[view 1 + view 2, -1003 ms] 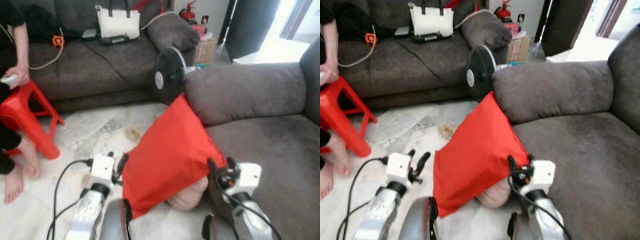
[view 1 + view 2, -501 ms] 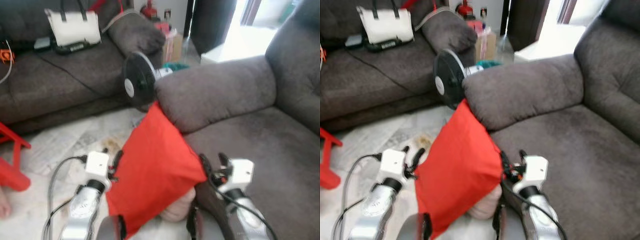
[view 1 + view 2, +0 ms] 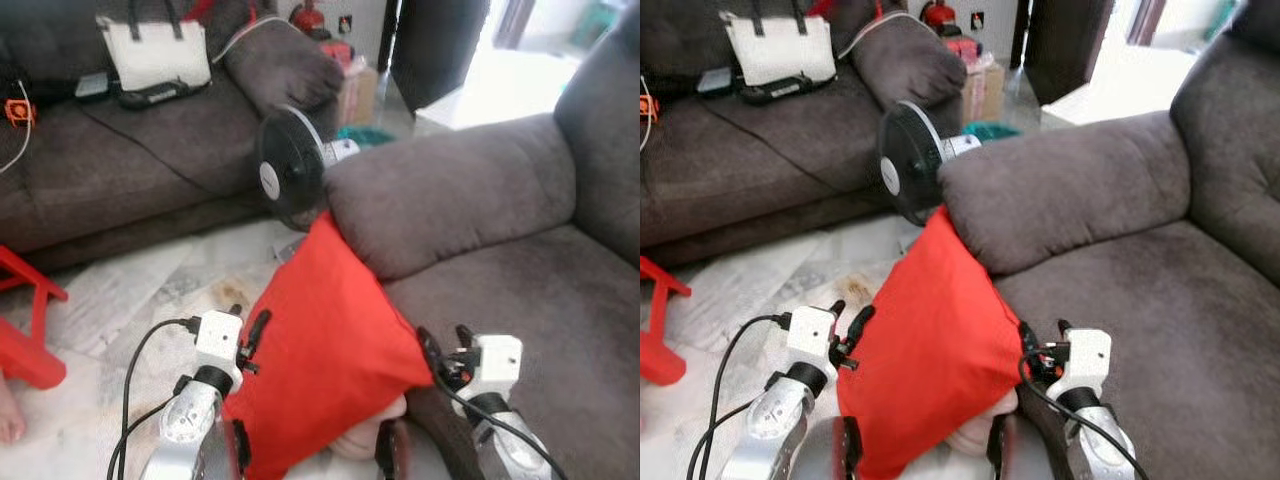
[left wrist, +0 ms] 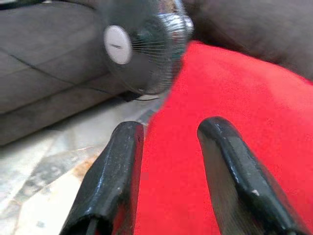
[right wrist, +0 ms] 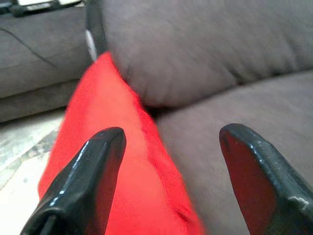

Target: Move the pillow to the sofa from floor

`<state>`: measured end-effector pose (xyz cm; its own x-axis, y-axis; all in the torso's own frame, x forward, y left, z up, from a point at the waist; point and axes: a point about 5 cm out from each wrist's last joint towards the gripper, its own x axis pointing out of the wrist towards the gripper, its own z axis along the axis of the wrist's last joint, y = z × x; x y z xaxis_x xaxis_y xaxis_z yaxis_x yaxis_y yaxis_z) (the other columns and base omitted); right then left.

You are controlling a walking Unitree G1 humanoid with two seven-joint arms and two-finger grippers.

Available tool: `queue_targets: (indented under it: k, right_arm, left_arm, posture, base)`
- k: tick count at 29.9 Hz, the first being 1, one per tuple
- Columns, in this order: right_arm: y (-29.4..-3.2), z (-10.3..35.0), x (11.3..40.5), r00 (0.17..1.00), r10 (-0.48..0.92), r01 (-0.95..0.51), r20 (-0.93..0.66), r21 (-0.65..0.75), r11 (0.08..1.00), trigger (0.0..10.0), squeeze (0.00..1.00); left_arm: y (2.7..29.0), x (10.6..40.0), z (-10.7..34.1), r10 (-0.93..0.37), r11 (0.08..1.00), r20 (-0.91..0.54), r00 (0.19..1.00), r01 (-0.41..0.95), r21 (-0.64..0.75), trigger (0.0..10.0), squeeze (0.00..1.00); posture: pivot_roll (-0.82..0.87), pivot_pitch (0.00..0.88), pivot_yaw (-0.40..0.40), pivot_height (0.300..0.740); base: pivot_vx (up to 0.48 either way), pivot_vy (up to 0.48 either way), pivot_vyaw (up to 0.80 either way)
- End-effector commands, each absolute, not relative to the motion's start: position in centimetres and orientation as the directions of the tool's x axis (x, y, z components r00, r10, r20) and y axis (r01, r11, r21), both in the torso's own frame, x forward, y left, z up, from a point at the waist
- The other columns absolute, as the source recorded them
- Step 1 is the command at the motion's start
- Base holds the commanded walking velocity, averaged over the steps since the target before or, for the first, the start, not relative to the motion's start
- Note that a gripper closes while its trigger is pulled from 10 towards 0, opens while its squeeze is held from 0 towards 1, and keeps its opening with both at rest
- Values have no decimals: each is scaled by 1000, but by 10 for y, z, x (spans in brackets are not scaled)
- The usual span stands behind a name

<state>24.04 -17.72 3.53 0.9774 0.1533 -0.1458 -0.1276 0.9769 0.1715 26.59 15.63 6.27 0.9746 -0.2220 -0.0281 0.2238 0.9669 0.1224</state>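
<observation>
— Since a second ago our whole picture has swung: the red stool (image 3: pixel 25 325) now sits at the left edge and the person beside it is almost out of frame, so we turned, not the room. Between our arms, the red pillow (image 3: pixel 325 350) has kept its place.

— Where is it now?

— Lower middle of the head view, held off the floor between both arms. Its top corner leans on the front of the sofa armrest (image 3: pixel 450 195), just under the black fan (image 3: pixel 288 175). We judge we're squeezing it from both sides because it's too wide for one gripper.

— And the fingers?

— The left gripper (image 3: pixel 248 335) is at the pillow's left edge, fingers (image 4: pixel 110 181) spread, with red cloth lying between and behind them. The right gripper (image 3: pixel 445 355) is at its right edge, fingers (image 5: pixel 83 176) also wide apart, one against the red, the other over the grey seat. Neither pinches anything; the fingers and forearms press the sides, as far as we can judge.

— What do the wrist views add?

— The left wrist shows the fan's grille right beside the pillow's upper edge, tighter than the head view suggests. The right wrist shows the pillow's edge meeting the sofa seat (image 3: pixel 1160 310) under the armrest. The head views give us the far sofa with the white handbag (image 3: pixel 155 55) in the upper left.

— Remaining?

— Lifting it over onto the seat, we'd say.
</observation>
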Motion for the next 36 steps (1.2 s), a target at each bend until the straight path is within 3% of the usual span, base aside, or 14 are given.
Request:
queue_targets:
  k: [1,12,13,14,15,35,36]
  right_arm:
    - [-172,34,240,973,172,-144,-156,178,973,10000,0]
    - [-172,19,239,949,201,-164,-244,164,973,10000,0]
    - [-172,18,240,948,202,-164,-245,167,972,10000,118]
    - [-172,18,240,948,202,-164,-245,167,972,10000,118]
    - [-173,17,242,948,199,-158,-248,173,972,10000,1000]
    - [-185,9,258,957,90,-9,-276,279,960,10000,1000]
    - [-186,8,258,957,83,-2,-279,277,961,10000,933]
  left_arm:
    - [160,265,61,-206,971,-41,978,209,119,10000,0]
    - [160,265,57,-200,971,-62,978,206,123,10000,0]
    - [160,265,57,-201,970,-63,978,208,123,10000,0]
    - [160,265,57,-201,970,-63,978,208,123,10000,0]
    - [159,265,57,-204,970,-64,977,210,121,10000,0]
    - [155,265,56,-208,970,-68,976,214,112,10000,0]
    - [154,265,56,-209,970,-68,976,215,110,10000,0]
  posture:
    - [49,31,-27,518]
    - [48,32,-32,518]
    - [48,32,-32,518]
    - [48,32,-32,518]
    - [50,32,-33,518]
    - [52,31,-42,518]
    - [52,32,-43,518]
  base:
    - [300,0,0]
    - [75,0,0]
    - [0,0,0]
    - [0,0,0]
    - [0,0,0]
    - [0,0,0]
    - [0,0,0]
